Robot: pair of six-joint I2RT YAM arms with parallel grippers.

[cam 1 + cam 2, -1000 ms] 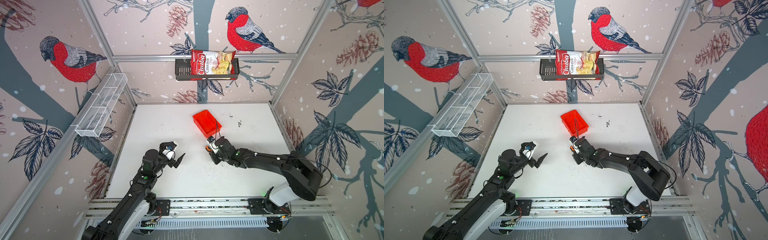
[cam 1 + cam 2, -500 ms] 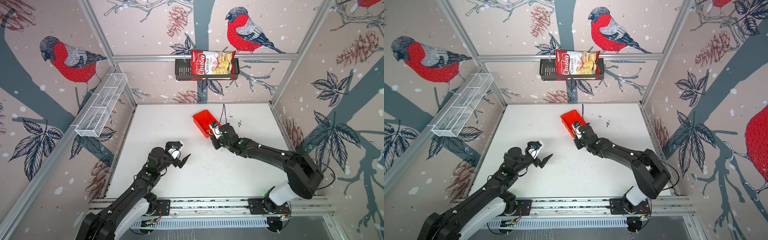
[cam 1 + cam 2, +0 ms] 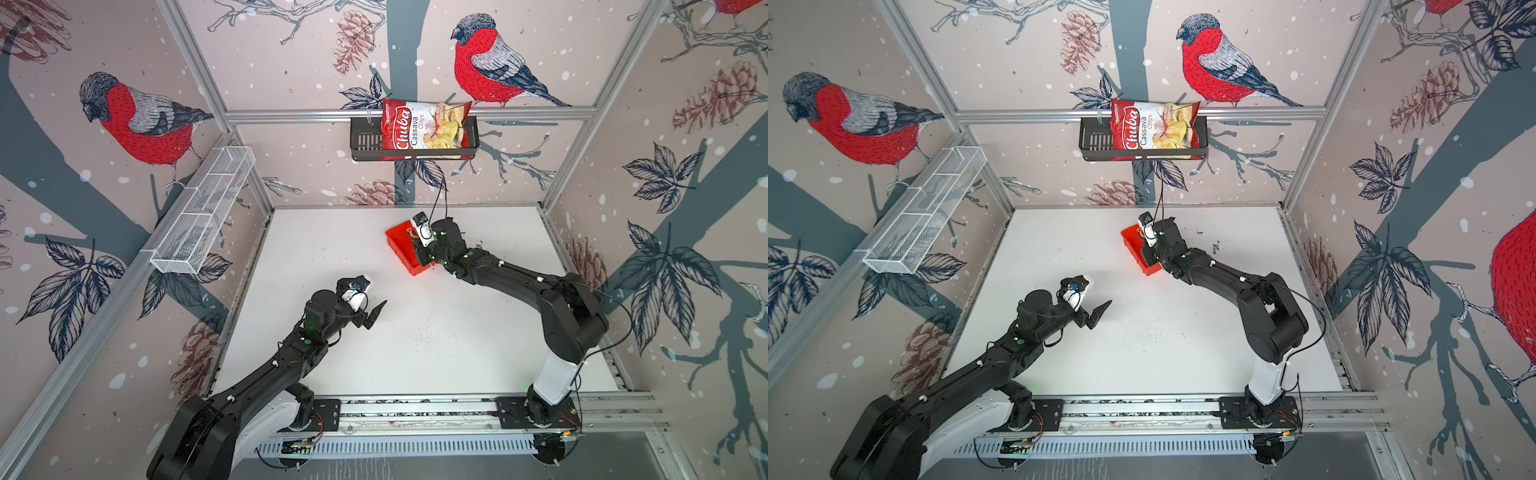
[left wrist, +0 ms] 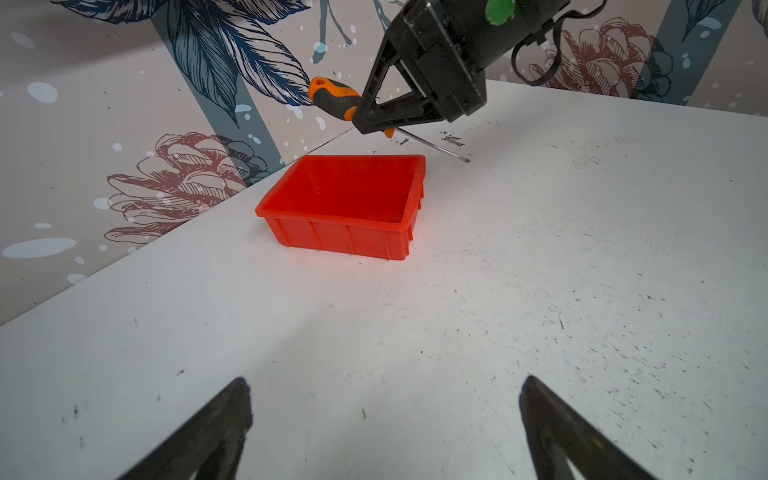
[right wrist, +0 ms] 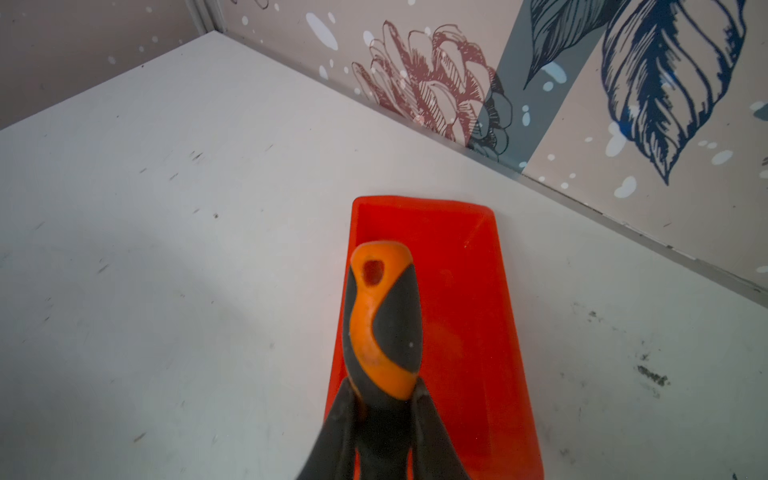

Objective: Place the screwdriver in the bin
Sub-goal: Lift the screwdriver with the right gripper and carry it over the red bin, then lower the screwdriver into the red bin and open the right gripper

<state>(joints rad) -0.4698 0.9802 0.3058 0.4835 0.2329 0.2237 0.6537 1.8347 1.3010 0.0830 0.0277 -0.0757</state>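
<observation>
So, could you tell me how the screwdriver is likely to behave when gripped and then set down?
The screwdriver is probably stiff: rigid handle, straight metal shaft. Its rounded handle looks apt to roll once released, though the walls of the bin should stop it. The right gripper pinches the black-and-orange handle, whose rubbery-looking surface likely resists slipping.

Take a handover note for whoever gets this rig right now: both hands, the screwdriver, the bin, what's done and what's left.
Right hand: shut on the screwdriver, gripping its orange-and-black handle above the red bin.
Left hand: open, empty, over the table short of the bin.
Done: screwdriver lifted, handle over the bin's inside.
Left: lower and release. The shaft appears to reach past one rim, so it may need lining up first. The bin holds nothing yet.
</observation>
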